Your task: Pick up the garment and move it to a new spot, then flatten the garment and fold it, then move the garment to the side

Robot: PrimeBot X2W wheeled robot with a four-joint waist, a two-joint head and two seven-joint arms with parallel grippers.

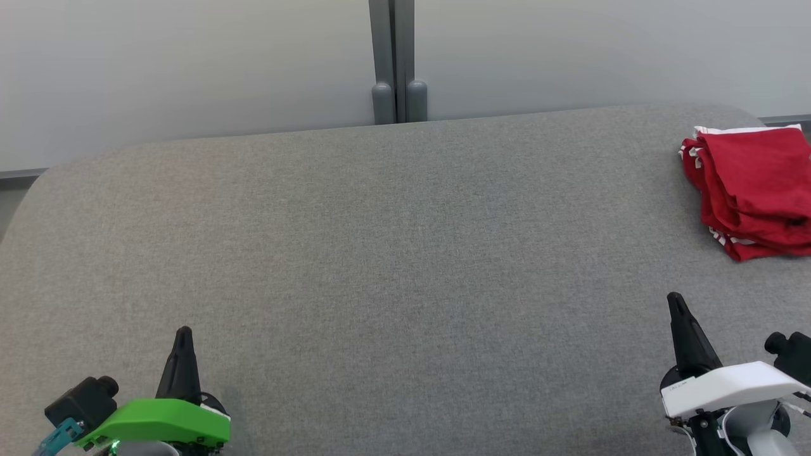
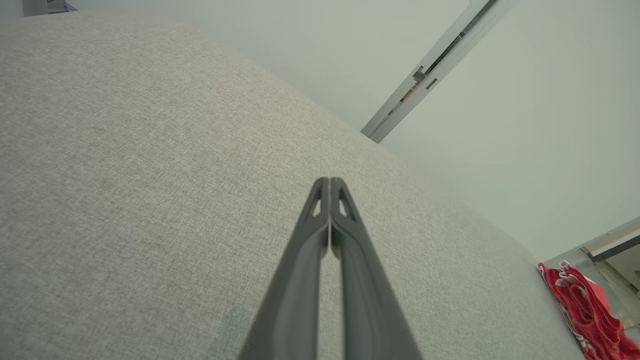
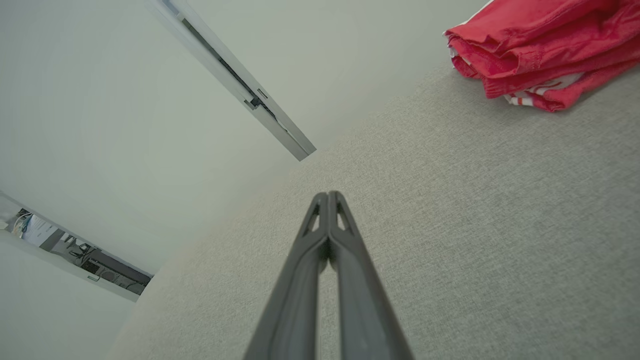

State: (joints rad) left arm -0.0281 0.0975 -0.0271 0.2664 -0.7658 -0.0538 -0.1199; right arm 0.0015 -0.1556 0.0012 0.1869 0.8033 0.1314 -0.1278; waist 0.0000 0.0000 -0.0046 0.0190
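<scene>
While the garment (image 1: 754, 190) is lying folded at the far right of the table (image 1: 380, 253), I am holding my left gripper (image 1: 184, 334) and right gripper (image 1: 675, 300) closed and empty at the near side, judging the task practically finished.

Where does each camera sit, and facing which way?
Head view: on the head, facing down at the grey fabric surface; left hand, right hand below.
Left wrist view: on that wrist, along the shut left hand.
Right wrist view: likewise, along the shut right hand.
All share the surface and the folded red cloth garment.
</scene>
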